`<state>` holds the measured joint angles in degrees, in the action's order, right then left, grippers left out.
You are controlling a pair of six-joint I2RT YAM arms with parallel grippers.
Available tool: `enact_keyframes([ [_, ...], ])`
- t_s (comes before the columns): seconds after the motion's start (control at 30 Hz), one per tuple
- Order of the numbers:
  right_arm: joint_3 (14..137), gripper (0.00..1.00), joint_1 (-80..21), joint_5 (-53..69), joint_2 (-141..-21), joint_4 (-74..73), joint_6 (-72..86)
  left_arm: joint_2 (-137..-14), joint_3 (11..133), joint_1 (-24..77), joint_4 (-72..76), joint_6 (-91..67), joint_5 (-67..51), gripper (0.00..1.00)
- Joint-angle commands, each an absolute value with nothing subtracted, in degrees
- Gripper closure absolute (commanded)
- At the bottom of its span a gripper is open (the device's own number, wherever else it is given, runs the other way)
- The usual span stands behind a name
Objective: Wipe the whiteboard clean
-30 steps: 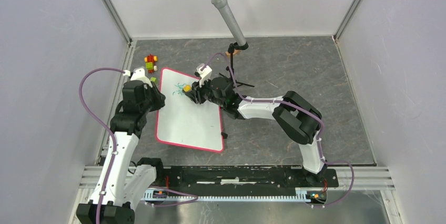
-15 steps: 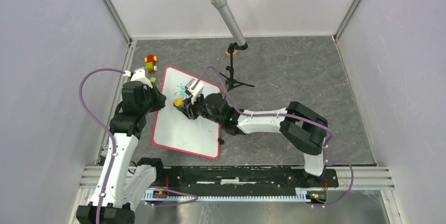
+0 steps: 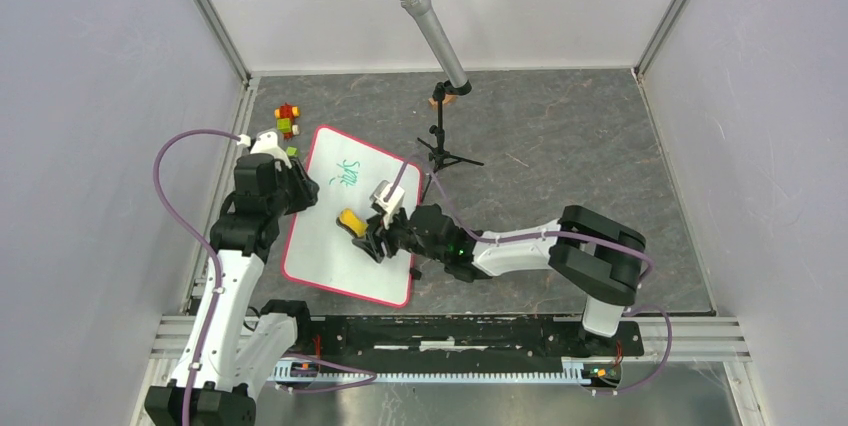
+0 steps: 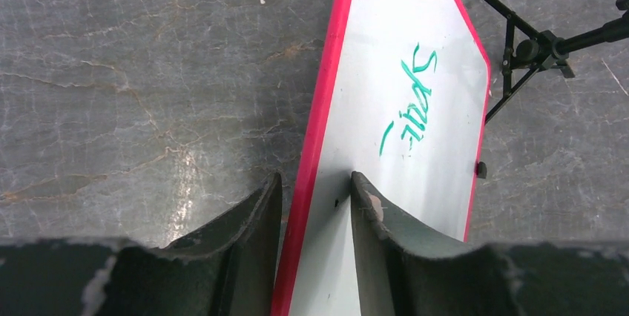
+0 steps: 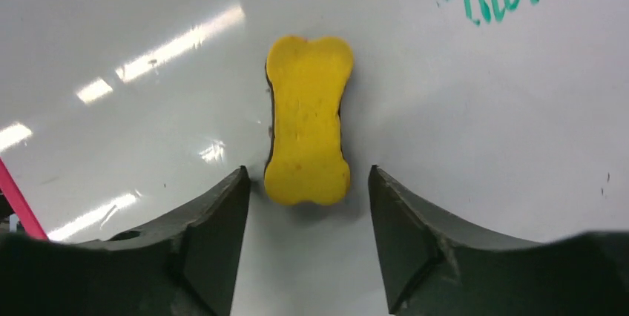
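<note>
Looking down on a dark grey, marbled worktop (image 3: 560, 146) closed in by plain pale walls (image 3: 100, 96) on the left, far and right sides. A flat white whiteboard with a thin red rim (image 3: 322, 238) lies aslant near the left edge. Green handwriting (image 4: 408, 101) sits at its far end. A grey microphone on a small black tripod (image 3: 432, 31) stands by the middle of the far edge. A cluster of small coloured toy blocks (image 3: 287, 121) lies toward the far-left corner.

The left arm rises from the near-left corner and reaches forward along the left edge. The left gripper (image 4: 315, 181) straddles the whiteboard's left rim with its fingers set narrowly; whether it pinches the rim cannot be told.

The right arm folds at the elbow near the right of the near edge and stretches low toward the left edge. The right gripper (image 5: 308, 171) is spread wide, its fingers on either side of the near end of a yellow bone-shaped eraser (image 5: 308, 119) lying on the whiteboard's middle, not clasping it.
</note>
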<state>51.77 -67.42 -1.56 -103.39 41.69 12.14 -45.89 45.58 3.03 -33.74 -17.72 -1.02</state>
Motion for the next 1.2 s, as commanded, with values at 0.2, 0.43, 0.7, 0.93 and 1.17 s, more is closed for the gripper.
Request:
enact_keyframes([
  [0.2, 47.74, 0.17, -67.96, -0.19, -99.46, 33.87, 9.22, -46.76, 45.62, 3.53, -33.92, -18.35, -2.99, 0.53],
  [0.43, 56.72, 0.19, -67.55, -0.15, -103.54, 30.25, 7.60, -46.76, 45.68, 3.59, -33.93, -18.19, -3.25, 0.51],
  [0.7, 59.42, 0.39, -65.57, 3.97, -106.52, 31.33, 10.85, -46.58, 45.53, 3.58, -33.83, -18.06, -3.58, 0.51],
  [0.93, 55.69, 0.66, -65.44, 2.92, -105.10, 33.61, 10.90, -46.70, 45.53, 3.52, -33.68, -17.99, -3.69, 0.54],
  [1.17, 43.39, 0.72, -64.47, 1.37, -103.28, 40.05, 12.94, -46.83, 45.54, 3.56, -33.73, -18.02, -3.52, 0.59],
])
